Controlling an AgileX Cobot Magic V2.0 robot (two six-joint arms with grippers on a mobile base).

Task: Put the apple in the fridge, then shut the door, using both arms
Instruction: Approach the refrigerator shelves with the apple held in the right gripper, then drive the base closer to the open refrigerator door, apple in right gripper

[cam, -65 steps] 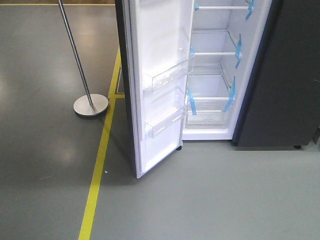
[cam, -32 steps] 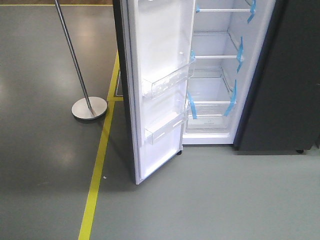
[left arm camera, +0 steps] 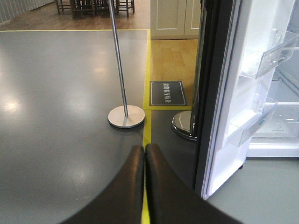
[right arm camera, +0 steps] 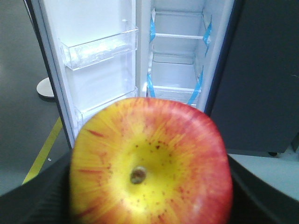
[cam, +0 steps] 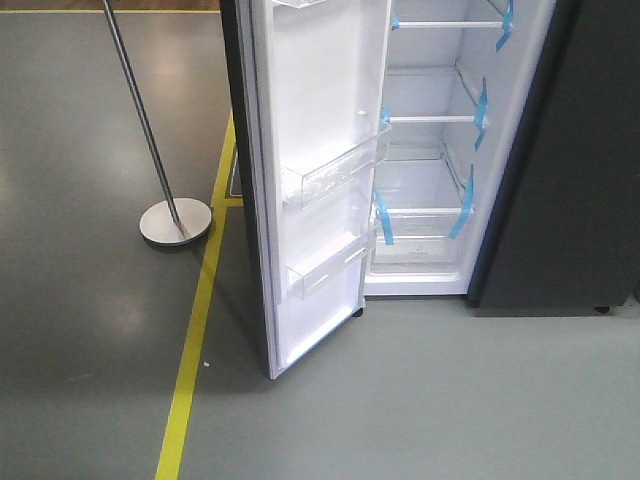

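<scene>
The red and yellow apple (right arm camera: 152, 165) fills the lower half of the right wrist view, held between the black fingers (right arm camera: 35, 196) of my right gripper (right arm camera: 152, 186), which is shut on it. Ahead stands the fridge (cam: 425, 210), white inside with glass shelves and blue tape strips. Its door (cam: 315, 180) is swung wide open to the left, showing clear plastic bins. My left gripper (left arm camera: 144, 154) is shut with nothing in it, well above the floor to the left of the door's (left arm camera: 219, 93) outer edge. Neither gripper shows in the front view.
A metal pole on a round base (cam: 175, 220) stands left of the door. A yellow floor line (cam: 195, 340) runs past it. A second chrome base (left arm camera: 184, 125) sits behind the door. A dark grey cabinet (cam: 570, 160) flanks the fridge on the right.
The front view has crept closer to the fridge; the door and pole base have shifted slightly down and left in the frame. The door stays wide open.
</scene>
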